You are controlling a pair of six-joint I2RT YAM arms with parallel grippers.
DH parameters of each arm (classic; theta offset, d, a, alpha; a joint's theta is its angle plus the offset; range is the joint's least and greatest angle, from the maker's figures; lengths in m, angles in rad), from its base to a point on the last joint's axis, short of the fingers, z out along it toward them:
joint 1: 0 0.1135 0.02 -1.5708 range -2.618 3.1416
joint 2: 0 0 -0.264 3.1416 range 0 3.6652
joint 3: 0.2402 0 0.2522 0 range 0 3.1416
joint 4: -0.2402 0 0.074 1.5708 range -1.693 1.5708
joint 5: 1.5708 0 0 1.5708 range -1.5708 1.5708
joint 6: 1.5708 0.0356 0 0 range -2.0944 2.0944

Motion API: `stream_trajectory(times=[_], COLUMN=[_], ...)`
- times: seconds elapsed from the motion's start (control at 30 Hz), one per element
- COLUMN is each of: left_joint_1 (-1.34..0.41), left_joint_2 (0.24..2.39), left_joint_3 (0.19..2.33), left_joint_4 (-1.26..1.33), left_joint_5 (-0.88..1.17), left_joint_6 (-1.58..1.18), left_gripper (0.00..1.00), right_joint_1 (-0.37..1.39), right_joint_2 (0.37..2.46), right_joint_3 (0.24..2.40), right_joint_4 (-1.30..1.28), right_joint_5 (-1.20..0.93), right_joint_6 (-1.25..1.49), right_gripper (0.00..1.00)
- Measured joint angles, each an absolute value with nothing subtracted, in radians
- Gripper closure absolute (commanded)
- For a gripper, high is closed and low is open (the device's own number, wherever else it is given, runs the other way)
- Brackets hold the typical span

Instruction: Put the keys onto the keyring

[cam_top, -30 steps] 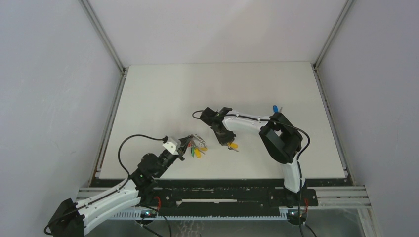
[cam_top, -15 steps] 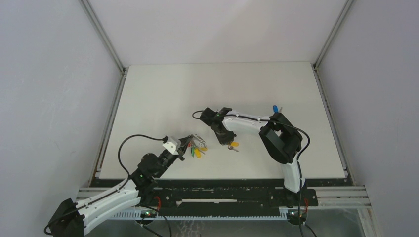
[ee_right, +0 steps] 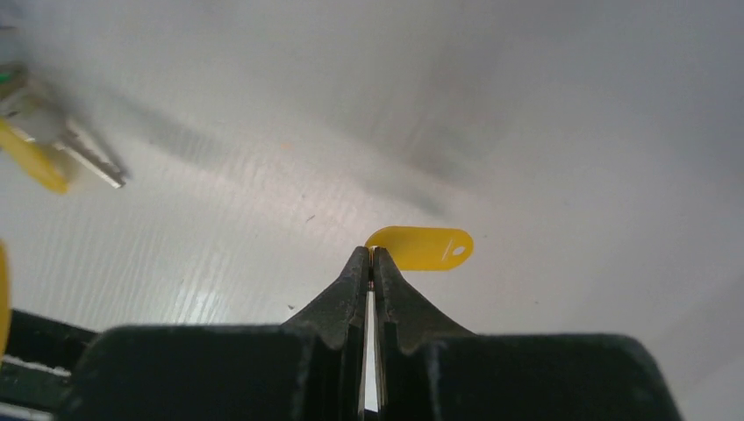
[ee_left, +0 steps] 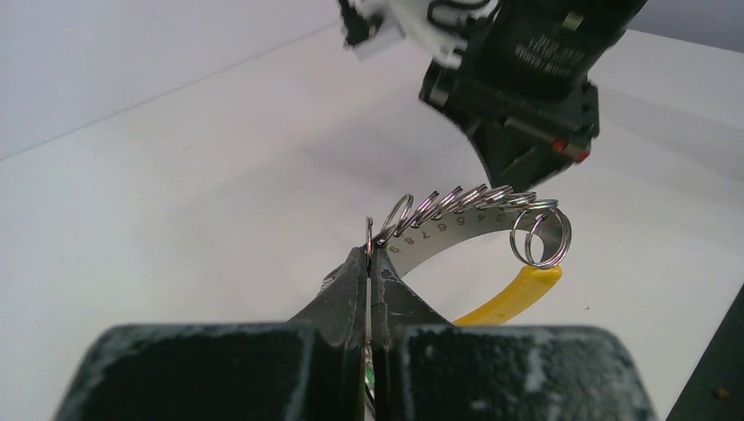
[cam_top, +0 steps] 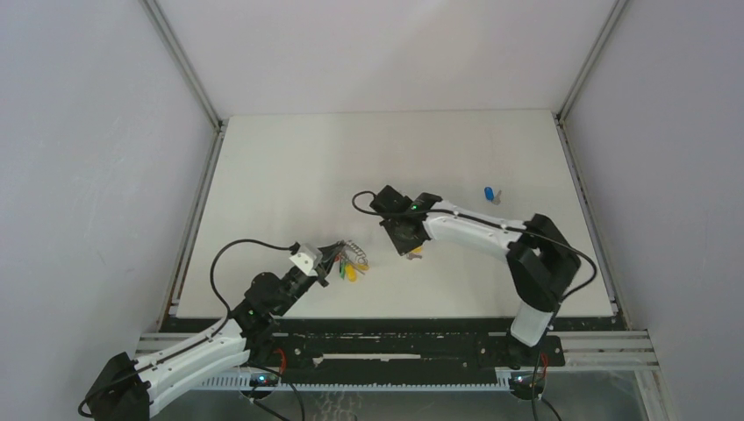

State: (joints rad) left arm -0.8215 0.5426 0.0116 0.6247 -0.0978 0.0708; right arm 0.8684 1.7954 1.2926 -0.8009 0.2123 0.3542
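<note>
Left jaws pinch the keyring, near left. Right jaws pinch the yellow key; the blue key lies far right.

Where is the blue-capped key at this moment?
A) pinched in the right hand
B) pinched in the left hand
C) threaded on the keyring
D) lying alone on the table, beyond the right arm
D: the blue-capped key lies by itself on the white table, well apart from the keyring.
</note>
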Motion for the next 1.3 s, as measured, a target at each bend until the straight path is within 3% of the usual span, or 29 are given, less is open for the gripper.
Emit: stream_trajectory(times=[0.3, 0.77, 1.03, 1.3], left_joint_1=[-0.822, -0.822, -0.822, -0.822], left_joint_2=[0.559, 0.563, 0.567, 0.569], left_joint_3=[0.012, 0.012, 0.012, 0.012], left_joint_4=[0.623, 0.598, 0.590, 0.587], left_joint_5=[-0.046, -0.041, -0.041, -0.041], left_joint_6=[0.081, 0.081, 0.081, 0.081], left_gripper=[1.00, 1.00, 1.00, 1.00], right_joint_1=[0.827, 0.880, 0.880, 0.880], right_joint_2=[1.547, 1.821, 1.867, 1.861], right_joint_3=[1.120, 1.169, 1.233, 1.238], right_joint_4=[-0.611, -0.638, -0.663, -0.725], right_joint_5=[0.103, 0.066, 0.079, 0.080], right_joint_6=[0.150, 0.074, 0.085, 0.116], right_gripper=[1.00, 0.96, 0.85, 0.83])
